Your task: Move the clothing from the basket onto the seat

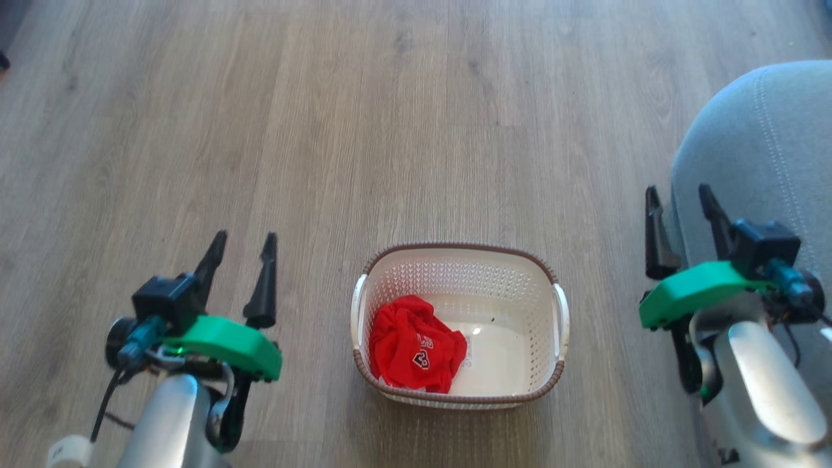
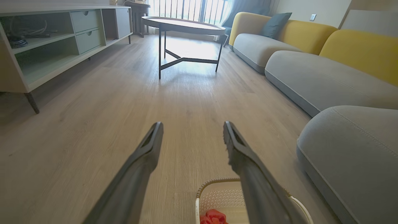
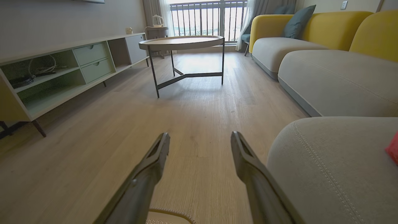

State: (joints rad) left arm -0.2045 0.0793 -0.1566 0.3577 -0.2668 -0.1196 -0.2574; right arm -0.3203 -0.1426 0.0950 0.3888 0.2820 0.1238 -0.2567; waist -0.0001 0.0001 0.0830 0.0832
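Clothing (image 1: pixel 416 344) in the basket (image 1: pixel 455 272), between left gripper (image 1: pixel 246 237) and right gripper (image 1: pixel 676 190), untouched

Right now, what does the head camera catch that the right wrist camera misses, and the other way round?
Head view: a crumpled red jersey with a white number print, in the left half of the basket, plus the open left end effector. Right wrist view: a round coffee table, a low console with drawers, a yellow-backed sofa, and a red sliver on the grey seat. Shared: the wood floor, the basket's rim, the seat, the open right end effector.
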